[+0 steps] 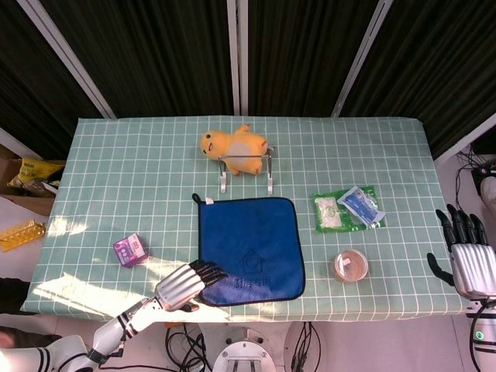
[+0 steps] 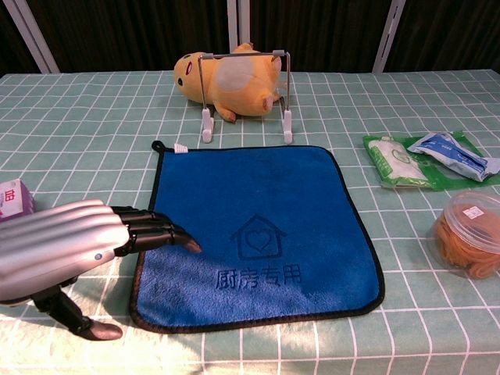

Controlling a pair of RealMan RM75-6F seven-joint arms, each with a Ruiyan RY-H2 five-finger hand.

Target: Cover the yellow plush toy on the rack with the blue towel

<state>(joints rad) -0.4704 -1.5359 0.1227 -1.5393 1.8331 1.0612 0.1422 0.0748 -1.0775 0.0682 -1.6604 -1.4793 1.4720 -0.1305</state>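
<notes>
The yellow plush toy [image 1: 236, 145] [image 2: 230, 76] lies on its side behind a small wire rack [image 1: 269, 177] [image 2: 287, 117] at the back middle of the table. In front of it the blue towel [image 1: 249, 248] [image 2: 258, 226] lies flat, with a loop at its far left corner. My left hand [image 1: 186, 285] [image 2: 70, 250] reaches in from the near left. Its dark fingertips [image 2: 160, 232] rest on the towel's left edge, and the thumb lies apart, lower on the tablecloth; it grips nothing. My right hand [image 1: 469, 256] hangs off the table's right side, its fingers spread and empty.
A small purple box [image 1: 130, 249] [image 2: 14, 199] sits left of the towel. To the right lie a green packet with white pouches [image 1: 349, 208] [image 2: 426, 156] and a round lidded plastic tub [image 1: 351, 265] [image 2: 469, 234]. Yellow items [image 1: 31, 172] sit off the table's left side.
</notes>
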